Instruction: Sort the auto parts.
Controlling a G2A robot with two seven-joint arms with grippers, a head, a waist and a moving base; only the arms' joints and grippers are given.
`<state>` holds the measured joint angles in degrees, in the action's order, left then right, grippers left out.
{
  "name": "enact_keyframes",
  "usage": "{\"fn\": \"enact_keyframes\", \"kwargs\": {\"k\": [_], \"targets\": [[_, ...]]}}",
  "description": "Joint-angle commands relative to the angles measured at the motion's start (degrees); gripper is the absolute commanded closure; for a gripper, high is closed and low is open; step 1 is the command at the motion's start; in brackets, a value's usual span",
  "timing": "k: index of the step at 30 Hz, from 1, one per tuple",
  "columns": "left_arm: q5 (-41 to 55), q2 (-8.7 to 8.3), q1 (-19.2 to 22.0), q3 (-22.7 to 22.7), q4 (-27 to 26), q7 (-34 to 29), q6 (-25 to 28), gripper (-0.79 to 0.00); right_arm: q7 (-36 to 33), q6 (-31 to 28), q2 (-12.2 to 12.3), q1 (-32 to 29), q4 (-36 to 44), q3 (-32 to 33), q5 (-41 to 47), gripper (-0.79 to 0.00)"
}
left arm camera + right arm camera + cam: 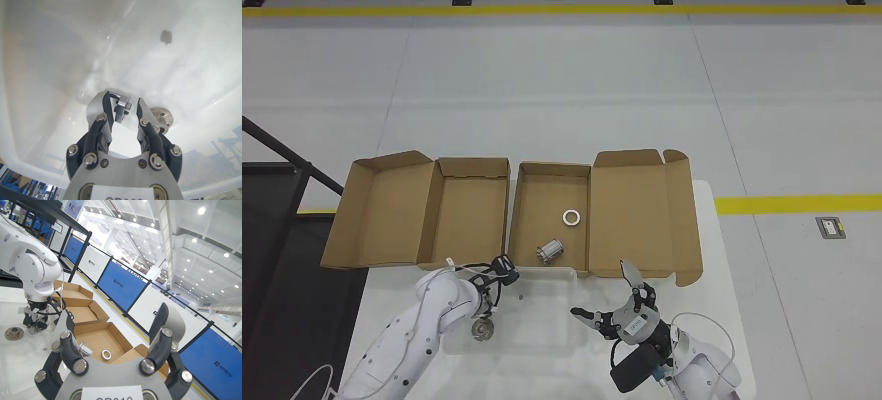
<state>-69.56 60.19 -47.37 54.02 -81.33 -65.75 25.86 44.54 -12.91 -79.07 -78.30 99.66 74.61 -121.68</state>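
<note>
In the white plastic bin [37, 94], a small silver clamp block [122, 110] with bolts is bracketed by the left gripper [122, 99], whose jaws are held apart around it. A bronze-coloured flange [162, 117] is seen just beside that gripper on the bin's floor. Behind the bin, two open cardboard boxes are set side by side: a metal ring [570, 216] and a short metal tube [550, 251] are contained, apart, in the right box [542, 190], the left box [467, 215] adjoining, while the right gripper [600, 290] is held near the right box, jaws spread wide.
</note>
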Motion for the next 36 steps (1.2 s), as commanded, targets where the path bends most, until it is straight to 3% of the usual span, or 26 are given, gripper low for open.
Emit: {"fn": "enact_keyframes", "kwargs": {"k": [1,2,7,11,19,25,31,35,36], "targets": [[0.02,0.04,0.0,0.01,0.01,-0.1,0.04,-0.037,-0.01,0.0,0.0,0.0,0.0,0.0,0.0,-0.785],[-0.04,0.03,-0.07,0.07,-0.21,-0.12,0.02,0.0,-0.01,0.0,0.0,0.0,0.0,0.0,0.0,-0.785],[-0.47,-0.43,-1.82,1.35,-3.78,0.01,0.65,0.0,-0.01,0.0,0.0,0.0,0.0,0.0,0.0,-0.785],[-1.91,-1.29,-5.1,3.53,-10.27,-0.07,0.74,0.0,-0.01,0.0,0.0,0.0,0.0,0.0,0.0,-0.785],[-6.36,-3.93,-17.94,11.18,-30.91,0.54,2.51,0.0,-0.01,0.0,0.0,0.0,0.0,0.0,0.0,-0.785],[-6.73,-5.63,-27.8,21.82,-43.16,6.2,3.03,0.0,-0.01,0.0,0.0,0.0,0.0,0.0,0.0,-0.785],[2.68,-6.18,-32.39,34.46,-44.71,15.4,1.48,0.0,-0.01,0.0,0.0,0.0,0.0,0.0,0.0,-0.785],[9.78,-6.25,-34.46,43.03,-41.41,30.01,4.84,0.0,-0.01,0.0,0.0,0.0,0.0,0.0,0.0,-0.785],[9.78,-6.25,-34.46,43.03,-41.41,30.01,4.84,0.0,-0.01,0.0,0.0,0.0,0.0,0.0,0.0,-0.785]]}}
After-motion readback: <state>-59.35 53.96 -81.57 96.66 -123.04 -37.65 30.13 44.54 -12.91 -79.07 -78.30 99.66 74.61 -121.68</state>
